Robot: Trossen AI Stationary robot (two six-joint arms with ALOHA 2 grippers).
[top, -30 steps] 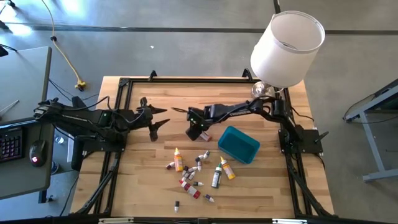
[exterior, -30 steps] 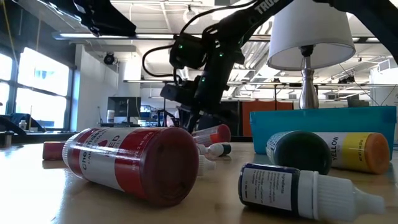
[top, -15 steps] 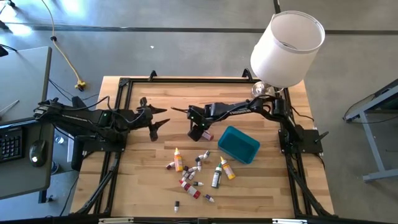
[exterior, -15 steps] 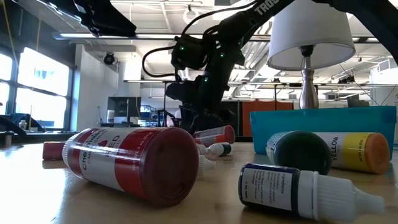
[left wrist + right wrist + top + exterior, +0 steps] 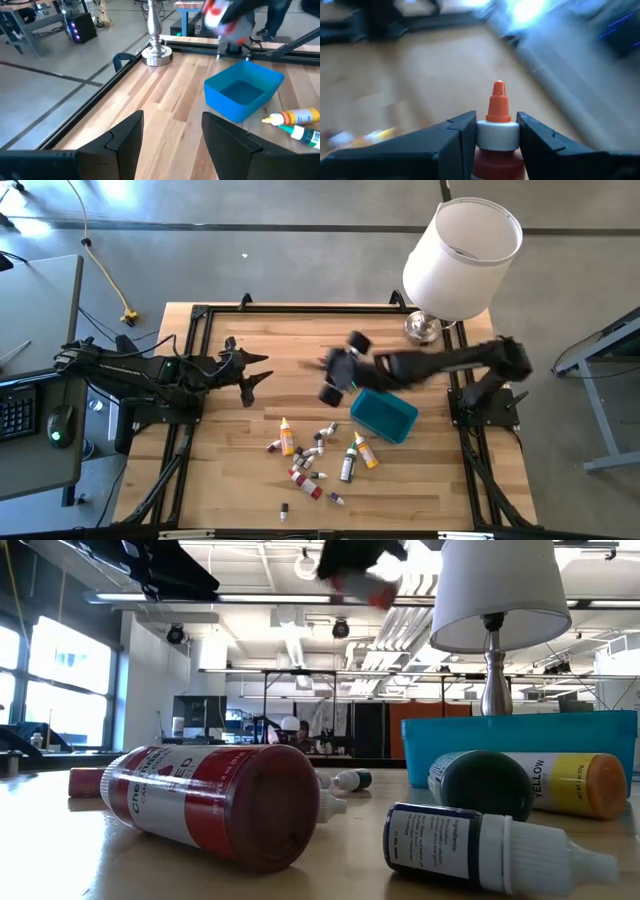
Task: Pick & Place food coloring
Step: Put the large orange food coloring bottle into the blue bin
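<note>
So the big change: half a second ago the right gripper (image 5: 336, 377) was down low near the middle of the high view, and now it's been lifted and swung a bit rightward, blurred, sitting just at the upper-left corner of the teal bin (image 5: 384, 412). In the low view it has been raised from mid-frame right up to the top edge. That is read as the carry stage being underway, with the drop into the bin probably next.

The red bottle (image 5: 497, 131) is seen clamped between the right gripper's fingers (image 5: 454, 140) at its white collar, orange tip poking up past them, so the grip looks solid.

The remaining food coloring bottles (image 5: 315, 452) are left scattered in the lower middle of the high view, below and left of the bin, untouched.

The left gripper (image 5: 250, 375) is parked at centre-left, its fingers spread with nothing held.
</note>
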